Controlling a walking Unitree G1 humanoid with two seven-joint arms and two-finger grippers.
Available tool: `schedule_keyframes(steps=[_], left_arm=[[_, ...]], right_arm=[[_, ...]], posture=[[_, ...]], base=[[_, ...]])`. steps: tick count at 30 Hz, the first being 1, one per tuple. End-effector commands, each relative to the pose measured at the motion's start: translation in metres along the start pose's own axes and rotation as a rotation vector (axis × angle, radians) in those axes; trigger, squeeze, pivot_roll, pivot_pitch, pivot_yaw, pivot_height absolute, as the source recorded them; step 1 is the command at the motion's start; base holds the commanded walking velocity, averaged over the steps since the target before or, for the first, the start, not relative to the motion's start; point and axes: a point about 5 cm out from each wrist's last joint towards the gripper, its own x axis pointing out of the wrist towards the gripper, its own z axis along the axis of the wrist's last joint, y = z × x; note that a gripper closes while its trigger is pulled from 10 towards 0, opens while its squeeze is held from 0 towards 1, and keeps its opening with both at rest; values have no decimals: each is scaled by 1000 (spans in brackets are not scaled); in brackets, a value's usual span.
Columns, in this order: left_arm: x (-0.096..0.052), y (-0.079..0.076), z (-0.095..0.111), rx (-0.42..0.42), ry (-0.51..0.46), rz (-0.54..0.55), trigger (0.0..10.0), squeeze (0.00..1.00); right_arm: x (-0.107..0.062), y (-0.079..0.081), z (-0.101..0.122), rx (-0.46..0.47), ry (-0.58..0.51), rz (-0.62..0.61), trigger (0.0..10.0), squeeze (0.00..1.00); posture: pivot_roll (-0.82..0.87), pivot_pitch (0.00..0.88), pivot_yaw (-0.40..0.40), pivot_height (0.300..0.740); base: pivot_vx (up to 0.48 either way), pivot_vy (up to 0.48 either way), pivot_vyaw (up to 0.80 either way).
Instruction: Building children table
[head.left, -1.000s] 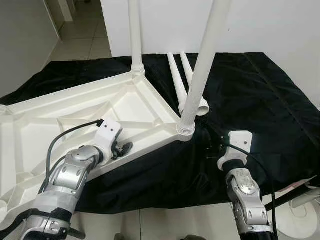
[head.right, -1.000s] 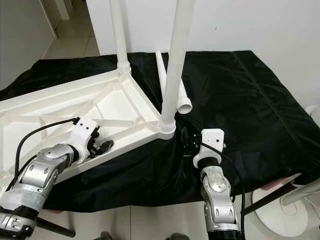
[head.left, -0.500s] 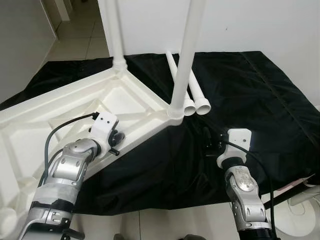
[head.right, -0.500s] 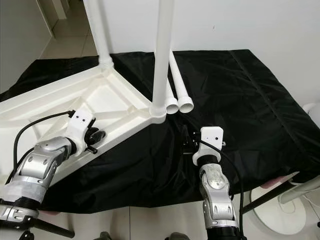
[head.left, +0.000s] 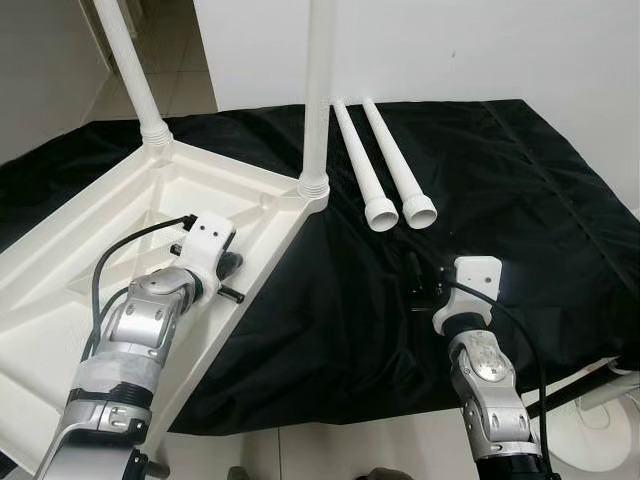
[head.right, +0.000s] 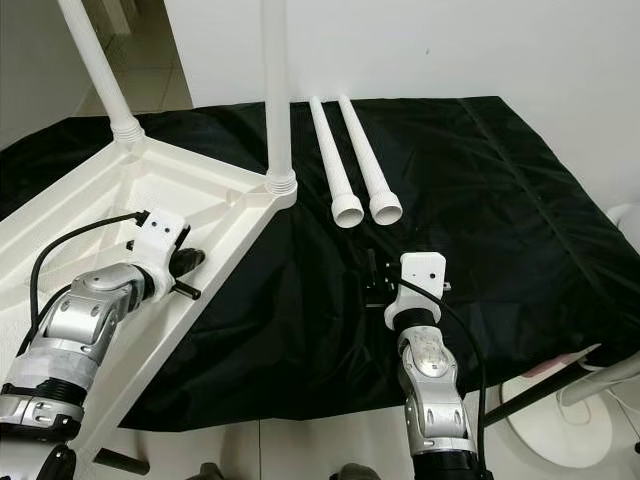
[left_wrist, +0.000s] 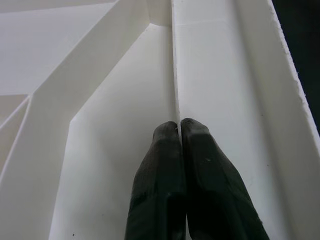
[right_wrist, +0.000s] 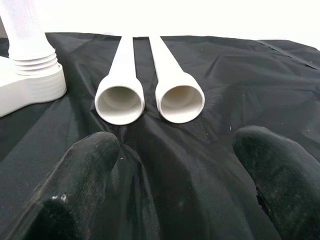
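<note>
In the left eye view, an upside-down white plastic tabletop lies on a black cloth that covers the work surface, with two white legs already standing in its corner sockets: one at the far corner and one at the corner nearest the middle. Two loose legs lie side by side on the cloth just beyond that corner, their open ends toward the robot. The left gripper sits over the tabletop's near edge, and the right gripper hovers low over the cloth, short of the loose legs. The right eye view shows the same layout, with a white stand base on the floor at the lower right. In the left wrist view, the two black fingers are pressed together with a thin upright rib of the tabletop's underside pinched between their tips. In the right wrist view, the fingers are spread wide, apart from everything, and the open mouths of the two loose legs lie between and beyond them, beside the threaded collar of the nearer fitted leg.
</note>
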Motion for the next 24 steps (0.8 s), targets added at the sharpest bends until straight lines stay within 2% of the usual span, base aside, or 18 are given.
schedule_keyframes(steps=[1, 3, 4, 5, 6, 9, 10, 14, 17, 20, 21, 24], left_arm=[[0, 10, 4, 24, -26, 234, 10000, 0], [0, 4, 8, 31, -58, 197, 10000, 0], [0, 1, 11, 30, -82, 175, 10000, 133], [0, 1, 11, 30, -82, 175, 10000, 133], [-1, 0, 13, 15, -100, 151, 10000, 1000], [-4, -2, 19, 8, -147, 109, 10000, 1000], [-6, -2, 22, 17, -170, 98, 10000, 0], [-8, 0, 27, 11, -199, 92, 10000, 0], [-15, 11, 35, -28, -247, 88, 10000, 0], [-18, 15, 36, -28, -256, 86, 10000, 0], [-28, 25, 32, 32, -251, 81, 10000, 0], [-37, 34, 26, 63, -233, 60, 10000, 0]], right_arm=[[1, 0, 0, 3, -2, -8, 10000, 0], [1, 1, 0, 3, -2, -8, 10000, 0], [1, 1, -1, 3, -1, -9, 10000, 0], [1, 1, -1, 3, -1, -9, 10000, 0], [1, 1, -1, 3, 0, -9, 10000, 0], [1, 2, -2, 3, 1, -8, 10000, 0], [1, 2, -2, 3, 2, -7, 10000, 0], [2, 3, -2, 3, 2, -7, 10000, 0], [3, 3, -2, 2, 0, -10, 10000, 0], [3, 3, -2, 2, -1, -11, 10000, 0], [3, 3, -3, 2, 0, -13, 10000, 0], [3, 3, -4, 2, 1, -12, 10000, 0]], posture=[[-91, 0, 48, 740], [-89, 0, 48, 740], [-89, 0, 48, 740], [-89, 0, 48, 740], [-87, 0, 46, 740], [-84, 0, 47, 740], [-84, 0, 47, 740], [-82, 0, 47, 740], [-80, 0, 48, 740], [-79, 0, 48, 740], [-75, 0, 48, 740], [-71, 0, 47, 740]], base=[[0, 0, 0], [0, 0, 0], [0, 0, 0], [0, 0, 0], [0, 0, 0], [0, 0, 0], [0, 0, 0], [0, 0, 0], [0, 0, 0], [0, 0, 0], [0, 0, 0], [0, 0, 0]])
